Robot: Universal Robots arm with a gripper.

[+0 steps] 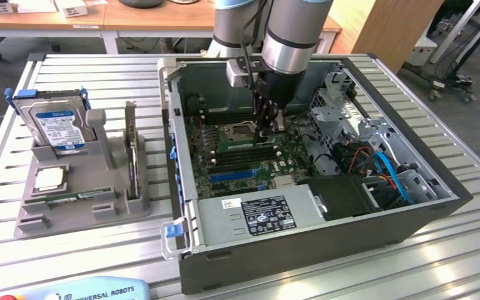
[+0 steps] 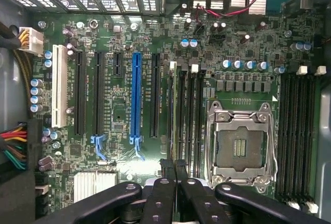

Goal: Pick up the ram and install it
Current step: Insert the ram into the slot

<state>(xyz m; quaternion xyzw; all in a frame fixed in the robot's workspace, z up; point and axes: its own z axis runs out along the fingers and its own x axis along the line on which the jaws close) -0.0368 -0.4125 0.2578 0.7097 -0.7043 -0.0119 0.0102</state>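
1. Well, we see a big open computer case (image 1: 307,250) lying on a metal surface (image 1: 440,262) made of long slats.
2. The robot arm (image 1: 294,31) reaches down into the case. Its pincer (image 1: 264,132) hangs low over the green board (image 1: 223,159) inside.
3. In the wrist view we look past the pincer (image 2: 173,168) at that board. Its two black fingers (image 2: 159,198) are squeezed almost all the way together.
4. Between the tips we see the ram (image 2: 174,115). It is turned edge-on to us, so it looks like a thin pale line. The pincer has hold of it by its flat sides.
5. The ram runs away from the fingertips, right along one of the long black slots on the board.
6. This spot lies between the long blue slot (image 2: 136,94) and the square silver chip socket (image 2: 239,144). A white clip (image 2: 173,67) sits at the far end of the ram.
7. We cannot tell if the ram is pushed down into its slot or is just above it.
8. On the other side of the socket we see more long black slots (image 2: 297,131).
9. On the exterior view's left, a grey holder (image 1: 82,219) stands on the surface just beside the case. A hard drive (image 1: 57,125) with a blue and white label stands upright in it.
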